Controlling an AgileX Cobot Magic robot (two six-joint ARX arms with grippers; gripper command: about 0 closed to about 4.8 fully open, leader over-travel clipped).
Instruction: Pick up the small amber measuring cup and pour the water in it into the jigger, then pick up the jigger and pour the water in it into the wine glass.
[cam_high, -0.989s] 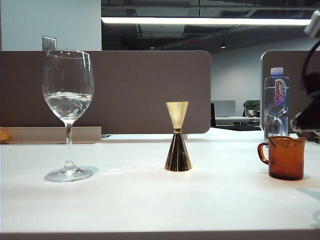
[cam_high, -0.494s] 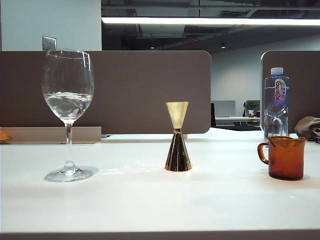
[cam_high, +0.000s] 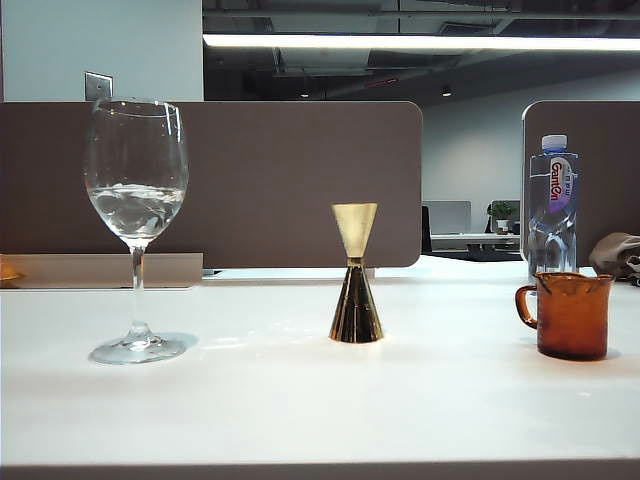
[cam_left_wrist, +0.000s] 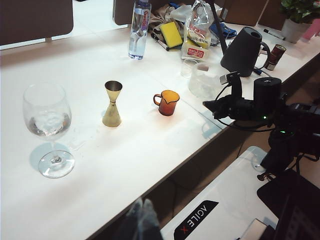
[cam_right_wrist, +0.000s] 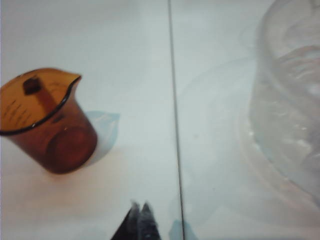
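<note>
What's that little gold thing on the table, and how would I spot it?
On the white table, look midway between the tall wine glass and the amber cup. The jigger stands there alone, upright: the only shiny gold metal piece, hourglass-shaped with a narrow waist.

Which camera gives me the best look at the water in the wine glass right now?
The exterior view: the wine glass stands side-on on the table's left, its waterline clear about halfway up the bowl. The left wrist view shows the glass from above, smaller, water less distinct. The right wrist view misses it, showing the amber cup and a large clear container.
</note>
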